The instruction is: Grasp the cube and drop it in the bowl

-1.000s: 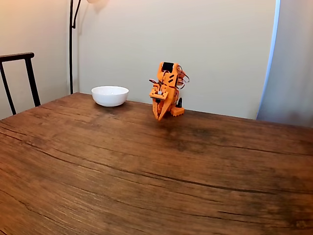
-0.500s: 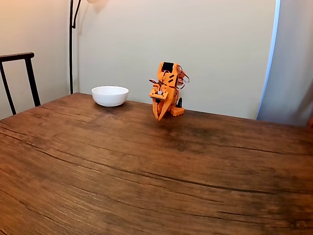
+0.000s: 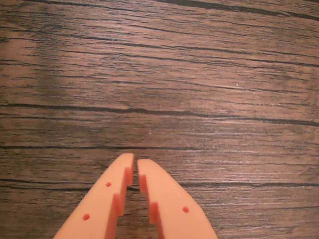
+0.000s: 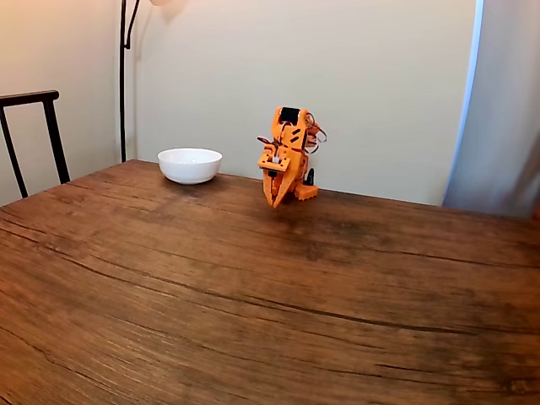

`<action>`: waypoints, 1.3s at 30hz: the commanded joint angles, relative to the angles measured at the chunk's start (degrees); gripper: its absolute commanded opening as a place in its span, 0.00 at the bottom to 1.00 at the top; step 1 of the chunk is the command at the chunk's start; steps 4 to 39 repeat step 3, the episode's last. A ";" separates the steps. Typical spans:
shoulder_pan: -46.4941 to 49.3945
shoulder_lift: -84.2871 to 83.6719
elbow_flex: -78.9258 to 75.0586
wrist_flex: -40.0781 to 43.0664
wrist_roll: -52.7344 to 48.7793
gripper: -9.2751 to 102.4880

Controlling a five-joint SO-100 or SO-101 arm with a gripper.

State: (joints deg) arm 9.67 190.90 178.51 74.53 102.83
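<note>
The white bowl [image 4: 190,164] sits at the far left of the wooden table [image 4: 253,287] in the fixed view. The orange arm is folded up at the table's far edge, to the right of the bowl, and its gripper [image 4: 275,200] points down at the wood. From the wrist camera, the gripper [image 3: 135,163] comes up from the bottom edge, its two orange fingers nearly touching, shut, nothing between them, bare wood grain [image 3: 159,74] beneath. The blue cube is out of view.
A dark chair back [image 4: 34,135] stands beyond the table's left edge. A lamp pole [image 4: 123,80] rises behind the bowl against the beige wall. A curtain [image 4: 498,110] hangs at the right. The wide near part of the table is bare wood.
</note>
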 commanded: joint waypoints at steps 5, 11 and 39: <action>0.09 -0.70 -0.26 3.69 0.26 0.08; 0.09 -0.70 -0.26 3.69 0.26 0.08; 0.09 -0.70 -0.26 3.69 0.26 0.08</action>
